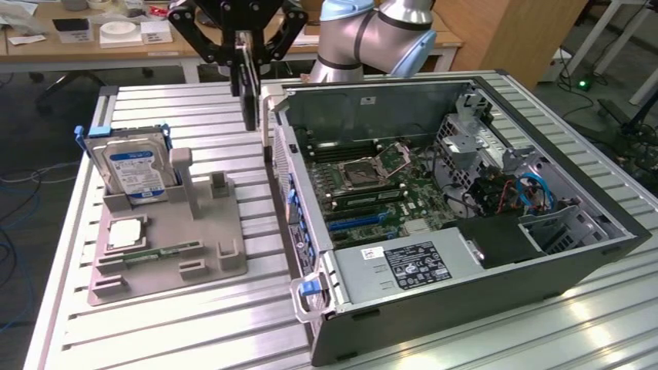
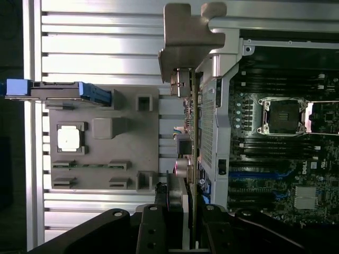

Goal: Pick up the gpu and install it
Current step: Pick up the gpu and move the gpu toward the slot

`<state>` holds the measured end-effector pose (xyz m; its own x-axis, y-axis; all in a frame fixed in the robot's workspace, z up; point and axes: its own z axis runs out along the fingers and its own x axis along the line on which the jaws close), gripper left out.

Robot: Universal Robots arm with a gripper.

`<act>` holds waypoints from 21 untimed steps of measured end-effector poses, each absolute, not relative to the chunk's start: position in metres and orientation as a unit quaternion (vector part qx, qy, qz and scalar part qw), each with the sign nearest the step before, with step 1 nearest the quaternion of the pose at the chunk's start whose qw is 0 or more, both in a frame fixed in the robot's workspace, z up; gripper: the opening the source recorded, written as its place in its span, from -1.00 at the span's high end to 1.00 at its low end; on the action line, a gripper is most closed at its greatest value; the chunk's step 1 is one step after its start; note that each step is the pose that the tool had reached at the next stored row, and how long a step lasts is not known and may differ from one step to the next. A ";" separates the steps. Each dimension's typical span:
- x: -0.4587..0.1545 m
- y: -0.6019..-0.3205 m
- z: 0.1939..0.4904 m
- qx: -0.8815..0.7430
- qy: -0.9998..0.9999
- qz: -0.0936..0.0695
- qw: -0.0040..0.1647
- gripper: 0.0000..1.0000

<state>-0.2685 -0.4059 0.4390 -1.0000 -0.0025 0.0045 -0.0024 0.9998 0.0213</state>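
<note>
End effector (image 1: 245, 55): clamped on gpu (image 1: 248, 96), at case's (image 1: 463, 308) ten o'clock.
Handling: probably light, stiff, fragile; pinch your card by its edge.

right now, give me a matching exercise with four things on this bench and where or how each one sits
Things:
1. gpu
2. hard drive
3. processor chip
4. computer case

Places:
A. lying open, motherboard facing up, at the exterior view's right
B. hanging edge-on in the gripper, above the table
C. standing upright in the grey holder
D. lying flat in the grey holder

Pairs: 1-B, 2-C, 3-D, 4-A
</note>
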 end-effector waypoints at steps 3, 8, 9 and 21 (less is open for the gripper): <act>-0.264 -0.406 0.439 0.001 -1.000 -0.011 0.002 0.44; -0.255 -0.406 0.439 0.001 -1.000 -0.011 0.002 0.44; -0.252 -0.406 0.439 0.001 -1.000 -0.011 0.002 0.44; -0.230 -0.406 0.438 0.001 -1.000 -0.011 0.002 0.44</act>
<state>-0.2304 -0.4059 0.4385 -1.0000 -0.0026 0.0045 -0.0025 0.9998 0.0213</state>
